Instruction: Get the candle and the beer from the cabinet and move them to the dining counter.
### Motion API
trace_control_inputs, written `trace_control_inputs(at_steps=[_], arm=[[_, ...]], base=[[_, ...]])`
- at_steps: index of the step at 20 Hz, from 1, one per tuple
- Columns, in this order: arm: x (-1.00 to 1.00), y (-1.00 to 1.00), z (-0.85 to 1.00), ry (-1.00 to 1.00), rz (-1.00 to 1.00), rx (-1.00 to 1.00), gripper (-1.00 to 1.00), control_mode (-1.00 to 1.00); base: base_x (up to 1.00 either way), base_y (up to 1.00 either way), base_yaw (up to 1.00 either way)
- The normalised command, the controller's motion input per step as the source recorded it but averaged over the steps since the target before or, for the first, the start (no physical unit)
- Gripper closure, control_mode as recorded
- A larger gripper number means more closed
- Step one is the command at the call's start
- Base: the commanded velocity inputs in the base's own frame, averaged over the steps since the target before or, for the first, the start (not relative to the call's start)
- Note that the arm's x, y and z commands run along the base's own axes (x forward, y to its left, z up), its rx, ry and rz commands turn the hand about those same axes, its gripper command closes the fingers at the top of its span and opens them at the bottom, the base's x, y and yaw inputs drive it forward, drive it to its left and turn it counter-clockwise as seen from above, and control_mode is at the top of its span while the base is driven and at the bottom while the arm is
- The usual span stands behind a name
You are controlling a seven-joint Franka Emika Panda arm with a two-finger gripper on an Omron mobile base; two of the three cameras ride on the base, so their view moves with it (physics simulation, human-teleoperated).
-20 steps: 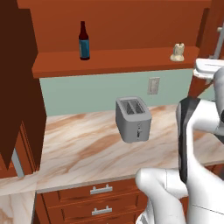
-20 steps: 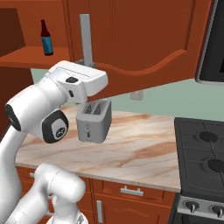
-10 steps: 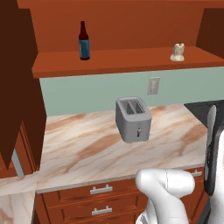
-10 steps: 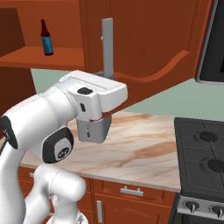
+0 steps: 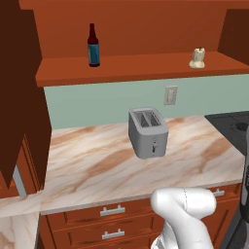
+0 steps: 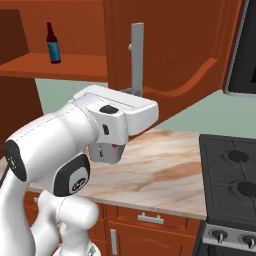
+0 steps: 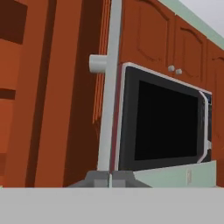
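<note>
Plainly pressed together at the gripper [image 7: 109, 178], fingertips set at the foot of the grey handle [image 7: 107, 109] of the open cabinet door [image 6: 180, 40]; cannot tell whether truly pinching the bar or only butted against it. Looking up along that bar in the hand view, with a microwave [image 7: 170, 122] just beside it. For the coming move, turns on this: beer [image 6: 52, 44] upright on the cabinet [image 5: 136, 68] shelf, long axis vertical, up and well to the left of the hand as seen in the right base view, and further back. So needs a let-go of the handle, a swing leftward and upward, then probably a level approach from the front to take the bottle by its body below the narrow neck. Candle [image 5: 197, 58] on the same shelf toward its right end, upright on its wider base, well apart from the bottle and likely nearer the hand. Only one arm, so no choice of side. As to pose: upper arm risen in the foreground, forearm about level above the marbled counter [image 5: 97, 160] and toaster [image 5: 148, 132], wrist out toward the door. Neither thing taken yet; task judged barely begun.
</note>
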Motion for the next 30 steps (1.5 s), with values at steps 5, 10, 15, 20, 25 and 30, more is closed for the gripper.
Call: trace_control_inputs(at_steps=[5,10,15,20,25,30], arm=[[0.00,0.00,0.00,0.00,0.00,0.00,-1.00,-1.00],[-0.37,0.00,0.00,-0.01,0.00,0.00,-1.00,-1.00],[-0.73,0.12,0.00,0.01,-0.06,0.00,-1.00,-1.00],[-0.66,0.63,0.00,0.04,-0.08,0.00,-1.00,-1.00],[-0.04,0.91,0.05,0.01,-0.07,-0.02,-1.00,-1.00],[0.40,0.82,0.15,0.00,-0.10,-0.01,-1.00,-1.00]], base=[[0.00,0.00,0.00],[0.00,0.00,0.00],[0.00,0.00,0.00],[0.00,0.00,0.00],[0.00,0.00,0.00],[0.00,0.00,0.00]])
